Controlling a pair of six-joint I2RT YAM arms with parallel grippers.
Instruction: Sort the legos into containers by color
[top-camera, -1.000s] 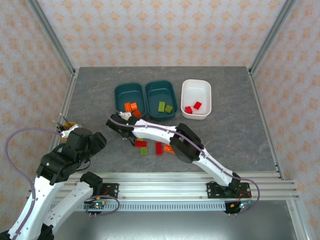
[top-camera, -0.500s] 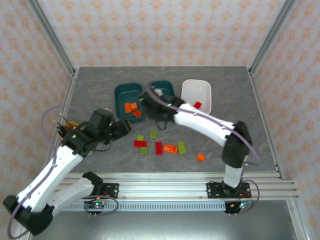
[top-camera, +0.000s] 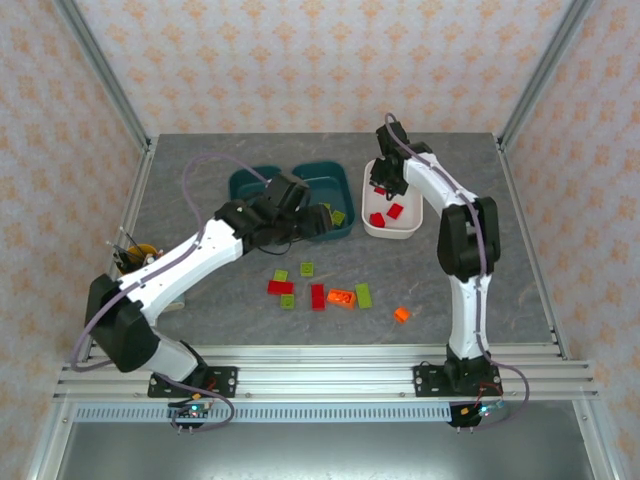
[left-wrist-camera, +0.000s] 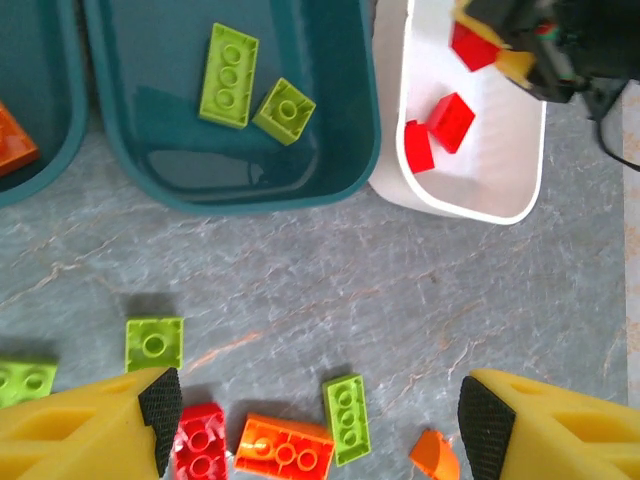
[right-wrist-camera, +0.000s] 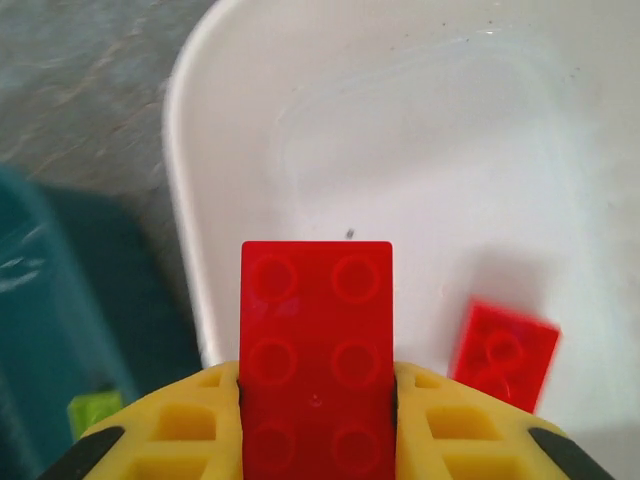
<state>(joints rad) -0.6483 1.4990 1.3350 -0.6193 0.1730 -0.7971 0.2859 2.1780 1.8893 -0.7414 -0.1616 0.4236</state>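
My right gripper (top-camera: 379, 186) hangs over the white bin (top-camera: 412, 170), shut on an oblong red lego (right-wrist-camera: 316, 350) that stands upright between its yellow fingers. Two more red legos (top-camera: 395, 210) lie in that bin. The middle teal bin (left-wrist-camera: 350, 150) holds two yellow-green legos (left-wrist-camera: 229, 75). My left gripper (left-wrist-camera: 315, 425) is open above the loose legos on the table: a green oblong (left-wrist-camera: 346, 418), an orange oblong (left-wrist-camera: 285, 447), a red one (left-wrist-camera: 200, 442), a green square (left-wrist-camera: 154, 343) and an orange wedge (left-wrist-camera: 436, 455). The left teal bin (top-camera: 245, 181) is partly hidden by my left arm.
A small yellow cup (top-camera: 135, 252) stands at the table's left edge. Metal frame posts rise at the back corners. The loose legos (top-camera: 318, 296) lie in a row in front of the bins, with one orange piece (top-camera: 401, 314) apart to the right.
My right gripper has swung right from the teal bins to above the white bin. My left arm has reached forward and right, to the front of the middle teal bin.
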